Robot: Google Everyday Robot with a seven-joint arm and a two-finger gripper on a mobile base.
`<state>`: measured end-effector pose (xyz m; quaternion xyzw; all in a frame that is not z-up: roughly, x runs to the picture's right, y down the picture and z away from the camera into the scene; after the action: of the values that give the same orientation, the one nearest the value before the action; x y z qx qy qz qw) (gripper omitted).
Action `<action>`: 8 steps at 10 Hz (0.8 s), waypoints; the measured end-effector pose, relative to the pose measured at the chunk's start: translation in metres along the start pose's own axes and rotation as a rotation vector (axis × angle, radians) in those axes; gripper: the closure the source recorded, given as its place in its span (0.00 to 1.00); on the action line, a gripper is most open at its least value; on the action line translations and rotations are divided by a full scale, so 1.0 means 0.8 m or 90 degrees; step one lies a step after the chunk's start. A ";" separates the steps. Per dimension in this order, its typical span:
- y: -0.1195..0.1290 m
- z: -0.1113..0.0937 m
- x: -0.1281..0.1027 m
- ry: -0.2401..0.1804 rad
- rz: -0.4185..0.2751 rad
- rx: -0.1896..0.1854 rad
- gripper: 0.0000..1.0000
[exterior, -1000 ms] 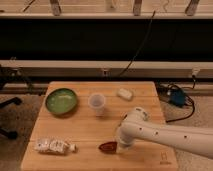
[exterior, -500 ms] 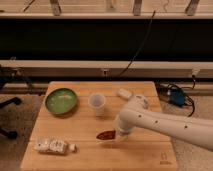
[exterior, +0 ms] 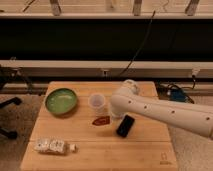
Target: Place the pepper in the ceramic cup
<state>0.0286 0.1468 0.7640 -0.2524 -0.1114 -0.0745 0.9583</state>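
The dark red pepper [exterior: 101, 120] hangs just above the wooden table [exterior: 150, 155], held at its right end by my gripper [exterior: 111, 118]. The gripper sits at the tip of the white arm [exterior: 160, 111], which reaches in from the right. The pale ceramic cup [exterior: 97, 103] stands upright just behind the pepper, slightly to the left, apart from it.
A wide green bowl [exterior: 61, 101] sits left of the cup. A black phone-like slab [exterior: 125, 125] lies right of the pepper, under the arm. A white packet [exterior: 52, 146] lies near the front left corner. A dark rail and cables run behind the table.
The gripper has carried the pepper from the table's front edge back toward the cup. The arm has swung away, uncovering the black slab and covering the white object at the back.
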 end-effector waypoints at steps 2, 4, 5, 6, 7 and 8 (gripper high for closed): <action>-0.035 -0.016 -0.001 0.014 -0.018 0.028 1.00; -0.052 -0.029 0.000 0.019 -0.031 0.045 1.00; -0.058 -0.034 -0.001 0.020 -0.037 0.050 1.00; -0.064 -0.038 -0.002 0.021 -0.046 0.055 1.00; -0.072 -0.041 -0.003 0.024 -0.053 0.059 1.00; -0.077 -0.041 -0.002 0.025 -0.053 0.060 1.00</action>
<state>0.0208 0.0774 0.7645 -0.2008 -0.1062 -0.1142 0.9671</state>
